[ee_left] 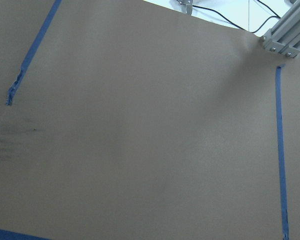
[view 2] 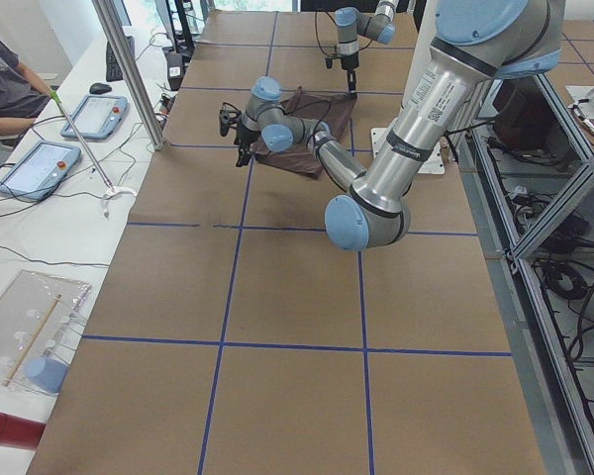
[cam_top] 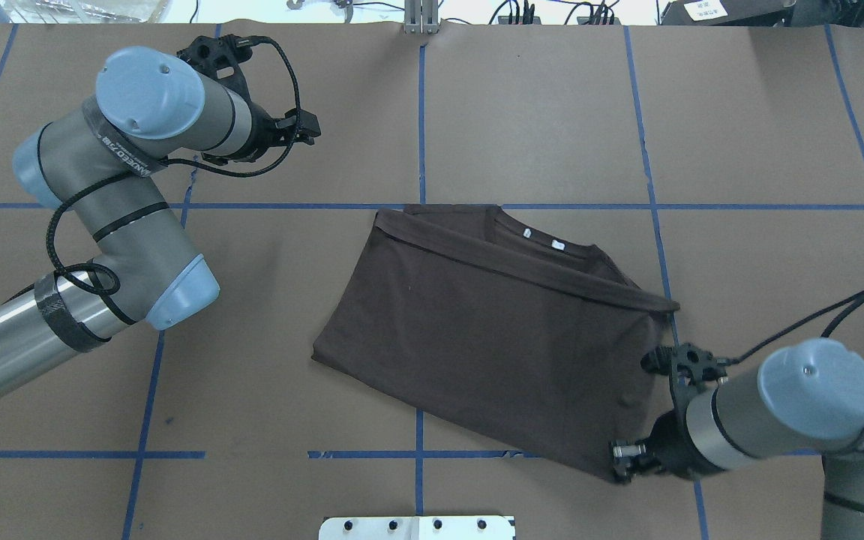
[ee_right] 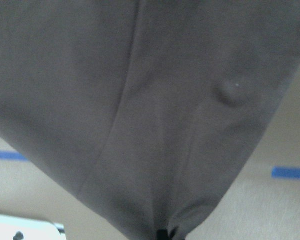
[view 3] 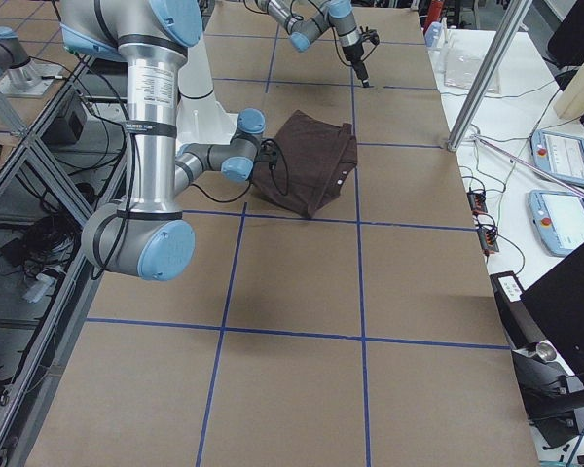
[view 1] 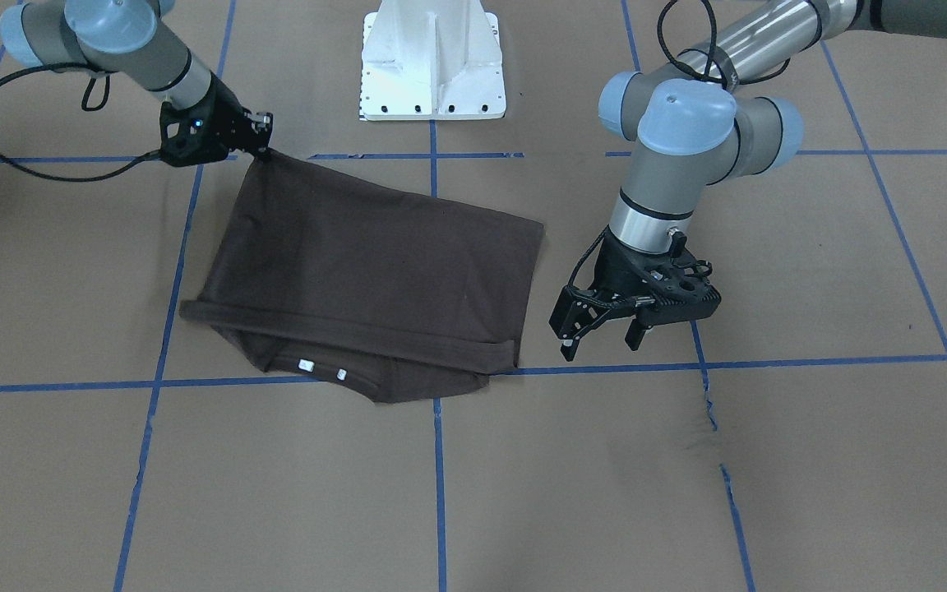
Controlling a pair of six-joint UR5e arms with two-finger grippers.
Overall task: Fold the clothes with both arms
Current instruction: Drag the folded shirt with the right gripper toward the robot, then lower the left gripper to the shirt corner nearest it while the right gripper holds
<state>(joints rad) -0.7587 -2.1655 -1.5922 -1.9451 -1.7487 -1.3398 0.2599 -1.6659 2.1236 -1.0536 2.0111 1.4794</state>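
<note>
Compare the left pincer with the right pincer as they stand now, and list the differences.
The left pincer is open and empty; the right pincer is shut on a corner of the T-shirt. The left pincer points down over bare table paper, apart from the T-shirt's edge; the right pincer sits tilted and low, with the cloth rising to a peak between its fingers. Both are black and two-fingered.

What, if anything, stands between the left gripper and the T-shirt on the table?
Nothing visible does. The left gripper, its jaws open, is beside one side edge of the T-shirt, and only bare brown table shows in the gap between them. The right gripper pinches a corner of it.
</note>
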